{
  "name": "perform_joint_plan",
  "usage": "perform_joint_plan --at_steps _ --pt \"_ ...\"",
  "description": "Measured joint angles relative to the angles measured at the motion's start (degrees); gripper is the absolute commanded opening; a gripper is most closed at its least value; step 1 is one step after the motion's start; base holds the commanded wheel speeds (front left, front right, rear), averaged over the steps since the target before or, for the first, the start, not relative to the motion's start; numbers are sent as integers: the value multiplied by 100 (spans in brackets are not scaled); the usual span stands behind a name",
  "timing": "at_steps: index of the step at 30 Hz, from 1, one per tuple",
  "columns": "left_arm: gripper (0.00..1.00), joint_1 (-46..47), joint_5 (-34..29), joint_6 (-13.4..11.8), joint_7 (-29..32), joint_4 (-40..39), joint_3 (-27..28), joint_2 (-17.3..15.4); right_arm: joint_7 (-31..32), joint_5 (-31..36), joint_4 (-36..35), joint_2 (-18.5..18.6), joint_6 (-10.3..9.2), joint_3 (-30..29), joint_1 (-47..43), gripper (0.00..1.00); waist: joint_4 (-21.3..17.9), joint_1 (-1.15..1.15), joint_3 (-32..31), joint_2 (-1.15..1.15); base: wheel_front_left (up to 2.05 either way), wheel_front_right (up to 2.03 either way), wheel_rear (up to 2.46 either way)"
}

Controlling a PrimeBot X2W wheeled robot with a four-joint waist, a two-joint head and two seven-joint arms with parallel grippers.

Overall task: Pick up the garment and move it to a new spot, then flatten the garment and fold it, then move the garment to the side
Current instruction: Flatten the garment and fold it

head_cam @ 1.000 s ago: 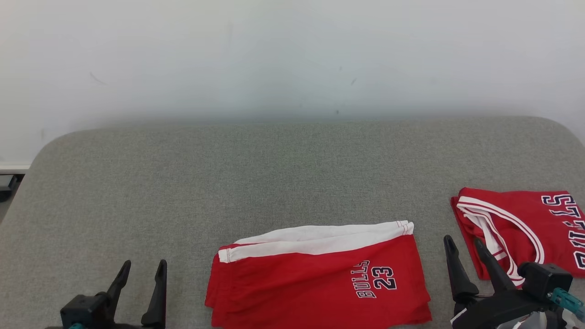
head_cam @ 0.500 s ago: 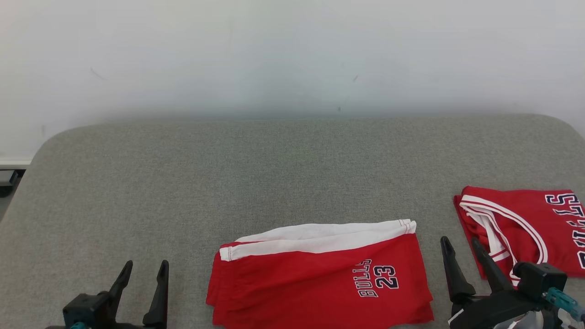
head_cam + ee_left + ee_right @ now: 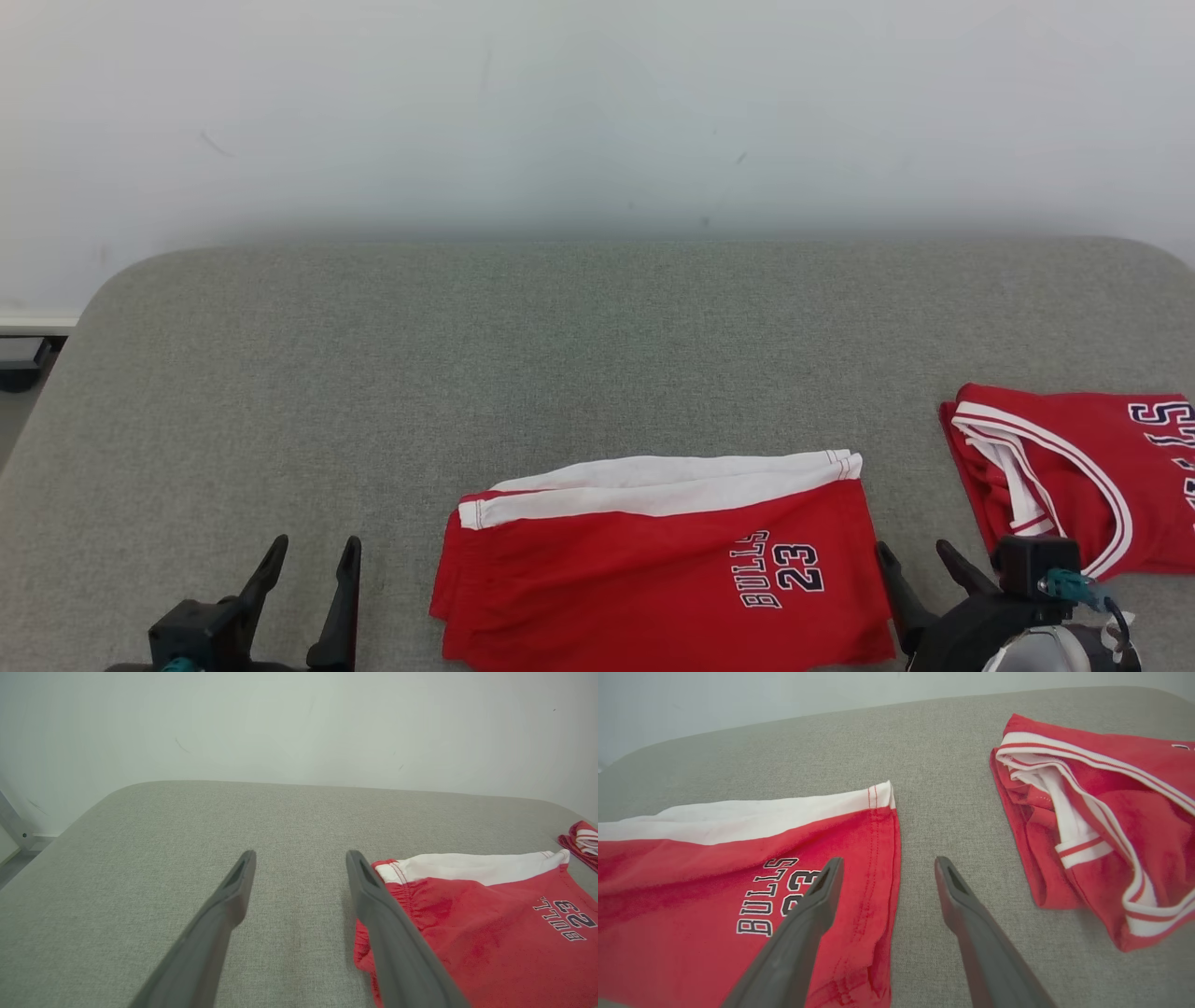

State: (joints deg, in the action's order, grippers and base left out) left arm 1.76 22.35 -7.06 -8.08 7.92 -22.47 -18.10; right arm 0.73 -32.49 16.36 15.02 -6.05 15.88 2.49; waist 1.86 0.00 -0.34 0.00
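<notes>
In your head view the folded red-and-white fabric shorts (image 3: 663, 560) lie between left gripper (image 3: 316, 541) and right gripper (image 3: 913, 547), both spread and empty; your left wrist view has them just beside its fingers; in your right wrist view the fingers stand either side of their hem, so folding looks done and you should next pinch that hem and slide them aside.

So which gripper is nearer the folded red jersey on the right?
Right. The right gripper sits just left of the jersey, apart from it; the left gripper is far across, beyond the shorts.
</notes>
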Motion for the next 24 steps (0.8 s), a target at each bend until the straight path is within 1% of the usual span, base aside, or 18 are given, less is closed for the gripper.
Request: perform_joint_plan --at_steps 8,10,15,19,24 --pt "100 104 -12 9 48 -2 -73 9 659 -27 421 -34 -35 -18 431 100 76 0 73 0 0 0 0" --pt "100 153 -14 55 49 -3 -76 9 804 -58 545 -68 -52 -25 451 100 108 0 108 0 0 0 0" --pt "100 222 -14 63 52 12 -84 9 1170 -177 791 -175 -67 -42 617 100 189 0 191 0 0 0 0" --pt "100 224 -14 103 52 46 -74 0 1407 -178 837 -297 -101 -64 801 100 225 0 216 0 0 0 0" --pt "100 232 -13 108 52 69 -75 2 1731 -178 983 -309 -103 -121 898 100 248 0 220 0 0 0 0"
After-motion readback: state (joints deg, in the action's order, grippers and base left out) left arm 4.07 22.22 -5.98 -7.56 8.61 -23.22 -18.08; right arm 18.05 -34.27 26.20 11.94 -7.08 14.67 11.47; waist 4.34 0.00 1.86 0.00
